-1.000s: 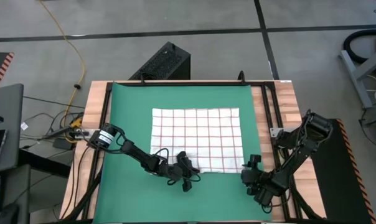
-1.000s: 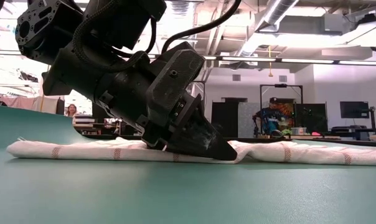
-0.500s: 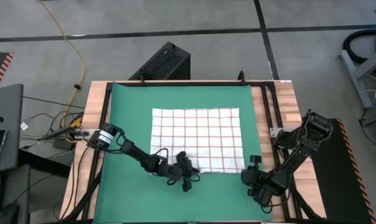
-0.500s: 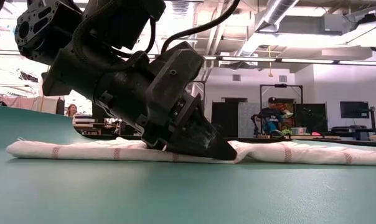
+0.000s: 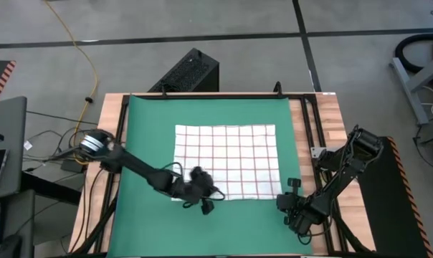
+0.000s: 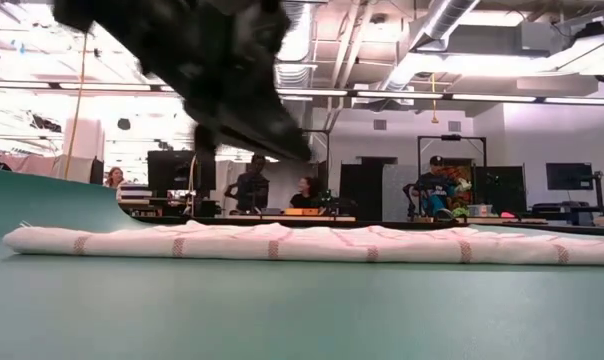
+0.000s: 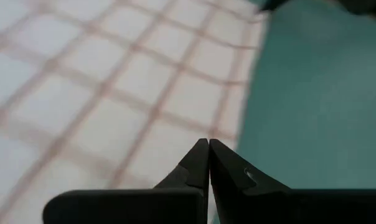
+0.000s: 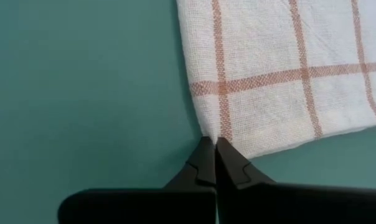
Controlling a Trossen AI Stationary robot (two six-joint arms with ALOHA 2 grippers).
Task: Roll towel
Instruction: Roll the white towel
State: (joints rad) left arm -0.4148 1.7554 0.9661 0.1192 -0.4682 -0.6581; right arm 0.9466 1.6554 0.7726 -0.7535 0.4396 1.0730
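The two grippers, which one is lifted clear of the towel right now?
The left gripper: it hangs shut above the towel. The right gripper is down at the towel's near right corner, shut.

I see even, bright overhead light across the high view, with only soft, short shadows under the arms. In the low view, ceiling strip lights (image 6: pixel 482 97) glare behind, and the left arm (image 6: pixel 222 60) is a smeared dark silhouette. My left wrist view is blurred throughout; the right wrist view is crisp.

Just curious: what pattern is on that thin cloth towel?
The thin white cloth towel has a grid of thin red-brown lines, clearest in the right wrist view.
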